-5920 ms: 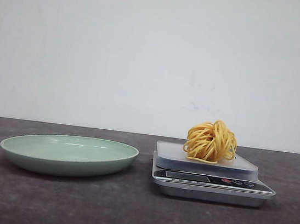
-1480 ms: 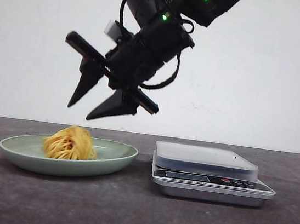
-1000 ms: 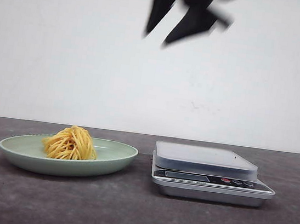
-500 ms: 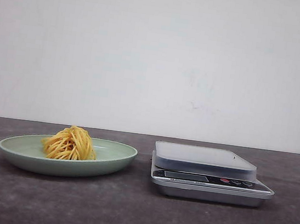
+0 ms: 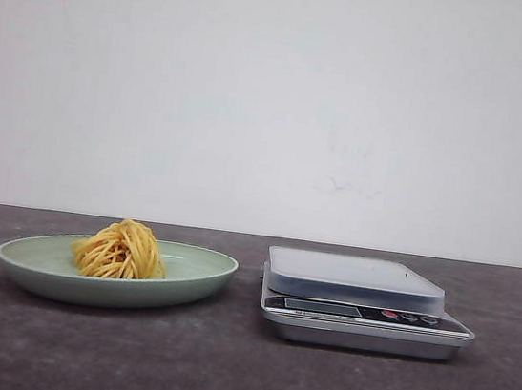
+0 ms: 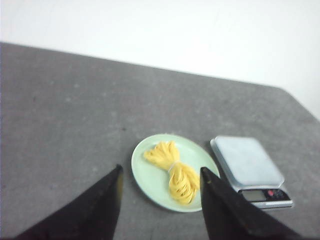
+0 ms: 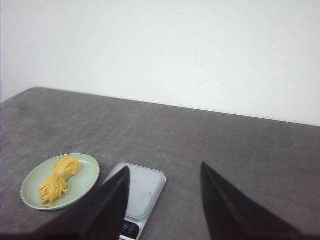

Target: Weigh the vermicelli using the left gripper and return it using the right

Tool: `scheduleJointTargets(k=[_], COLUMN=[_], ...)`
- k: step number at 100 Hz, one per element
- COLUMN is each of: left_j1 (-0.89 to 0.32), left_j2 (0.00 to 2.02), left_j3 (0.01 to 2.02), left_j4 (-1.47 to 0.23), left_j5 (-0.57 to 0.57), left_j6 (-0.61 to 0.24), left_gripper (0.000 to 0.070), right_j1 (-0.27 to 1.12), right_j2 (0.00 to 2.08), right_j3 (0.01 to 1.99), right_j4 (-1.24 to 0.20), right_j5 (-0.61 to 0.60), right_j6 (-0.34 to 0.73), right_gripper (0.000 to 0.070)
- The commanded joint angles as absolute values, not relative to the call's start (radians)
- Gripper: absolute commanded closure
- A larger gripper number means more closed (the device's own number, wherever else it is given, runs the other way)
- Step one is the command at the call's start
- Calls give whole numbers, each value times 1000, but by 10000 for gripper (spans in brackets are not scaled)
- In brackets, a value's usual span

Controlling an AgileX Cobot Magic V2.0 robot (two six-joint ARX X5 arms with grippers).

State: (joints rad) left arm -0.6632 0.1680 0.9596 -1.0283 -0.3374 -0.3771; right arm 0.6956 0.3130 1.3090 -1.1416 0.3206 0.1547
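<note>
**A:** Since about six seconds back, the noodles went from the scale over to the plate, and the arm that was hanging over the plate a second and a half ago has pulled up out of the front view completely. Nothing else looks different from half a second ago.

**B:** Yeah. Both grippers only show up in their own wrist cams now. Left gripper [image 6: 160, 172] has its fingers spread wide with nothing between them, and it's high up looking down at the table. Right gripper [image 7: 165, 172] same deal, spread apart, not holding anything, also well above everything.

**A:** And the vermicelli [image 5: 122, 250]?

**B:** Sitting in the plate [image 5: 202, 279], about in the middle in the front view. From the left wrist cam it looks more like a loose bundle pinched in the middle [image 6: 172, 169] than a round nest, lying across the plate [image 6: 145, 177].

**A:** Scale [image 5: 362, 305] is just to the right of the plate, a small gap between them, not touching. Its top is bare. Display is too small to read.

**B:** Both sit on the dark grey table [image 5: 218, 372], plain white wall behind.
</note>
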Motion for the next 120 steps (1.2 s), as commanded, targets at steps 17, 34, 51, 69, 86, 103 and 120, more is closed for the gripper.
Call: scheduleJointTargets(k=[17, 34, 51, 69, 86, 103, 120], left_j1=[-668, -668, -668, -668, -668, -668, -668], left_j2=[170, 170, 170, 170, 170, 170, 170], left_j3=[954, 954, 954, 954, 954, 954, 954], left_j4=[-991, -968, -938, -951, -959, -957, -955], left_j5=[-340, -344, -344, -343, -343, -339, -339], left_j6=[-360, -352, -340, -325, -326, -323, -321], left_gripper=[421, 423, 423, 423, 427, 688, 690], right_j1=[535, 372, 252, 192, 186, 186, 186], right_j2=[128, 43, 39, 39, 39, 39, 39], right_j3=[1117, 954, 871, 839, 839, 839, 839], right_j4=[-1017, -840, -785, -788, -767, -784, -790], right_j5=[150, -4, -120, -154, -159, -157, -158], right_j6=[177, 199, 212, 217, 228, 236, 236], right_gripper=[424, 429, 452, 451, 458, 694, 694])
